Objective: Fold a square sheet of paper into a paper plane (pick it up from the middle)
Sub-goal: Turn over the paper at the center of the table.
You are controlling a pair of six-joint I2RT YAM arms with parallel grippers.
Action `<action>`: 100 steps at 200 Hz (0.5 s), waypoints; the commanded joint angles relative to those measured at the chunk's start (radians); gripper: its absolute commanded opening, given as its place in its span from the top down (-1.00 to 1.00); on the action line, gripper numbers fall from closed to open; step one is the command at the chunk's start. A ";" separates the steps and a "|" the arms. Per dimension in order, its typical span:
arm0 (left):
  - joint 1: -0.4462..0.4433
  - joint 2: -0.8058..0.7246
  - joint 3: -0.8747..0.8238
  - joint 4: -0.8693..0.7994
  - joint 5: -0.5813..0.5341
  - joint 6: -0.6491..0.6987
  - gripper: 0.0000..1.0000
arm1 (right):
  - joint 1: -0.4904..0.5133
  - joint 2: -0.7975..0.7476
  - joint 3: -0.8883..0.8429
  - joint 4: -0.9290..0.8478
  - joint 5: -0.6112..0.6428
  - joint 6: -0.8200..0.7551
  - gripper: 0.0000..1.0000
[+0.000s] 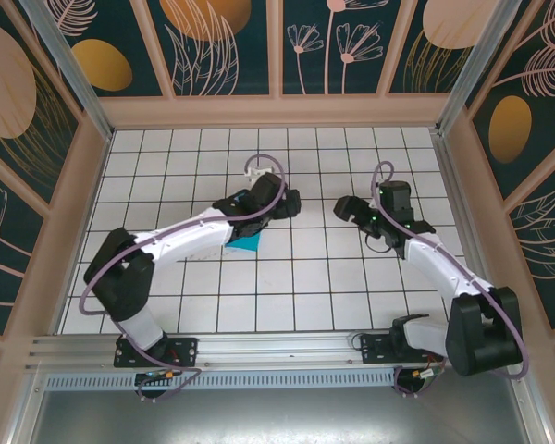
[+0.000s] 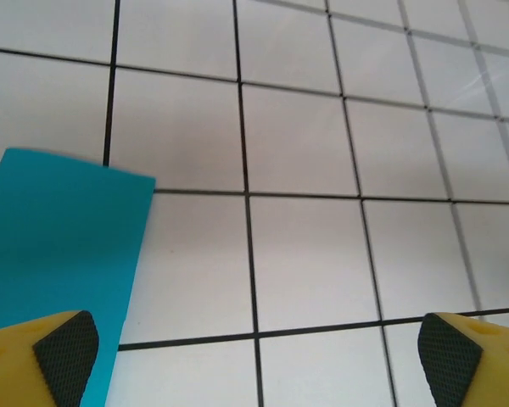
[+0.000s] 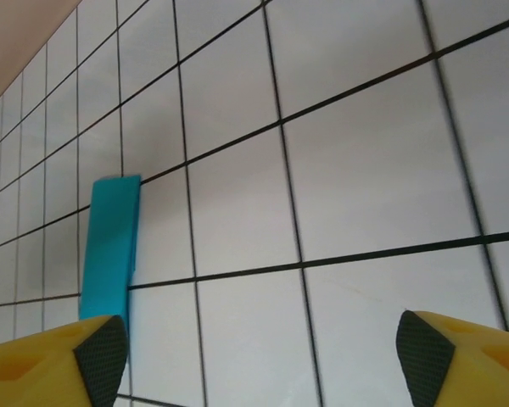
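1. The left hand (image 1: 289, 202) hangs released over the table (image 1: 166, 157). In its wrist view the yellow fingers (image 2: 34, 360) are spread wide with bare tiles between them, so it grasps nothing.
2. The teal paper (image 1: 248, 244) lies flat on the table just on the near side of the left hand, tucked partly under the left arm (image 1: 190, 231).
3. The right hand (image 1: 340, 208) sits to the right of the left hand with a gap between them. It is likewise spread and empty.
4. The step in hand looks like taking a fresh hold for the next fold. To do it well, one hand should pin the paper near its middle while the other lifts an edge. Thin paper likely slides on smooth tiles, so line up the edges before pressing the crease.
5. The left arm covers much of the paper from above, and both wrist views cut off its lower end. Its creases, its layers and whether it has a pointed nose cannot be made out.
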 commanded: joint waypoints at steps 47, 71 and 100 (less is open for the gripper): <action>0.231 -0.218 -0.357 0.142 0.087 -0.094 -0.97 | 0.322 0.328 0.209 0.193 -0.013 0.109 0.22; 0.308 -0.280 -0.440 0.137 0.098 -0.116 -0.97 | 0.415 0.502 0.334 0.209 -0.010 0.133 0.38; 0.366 -0.354 -0.519 0.118 0.089 -0.128 -0.97 | 0.490 0.710 0.519 0.166 -0.038 0.122 0.53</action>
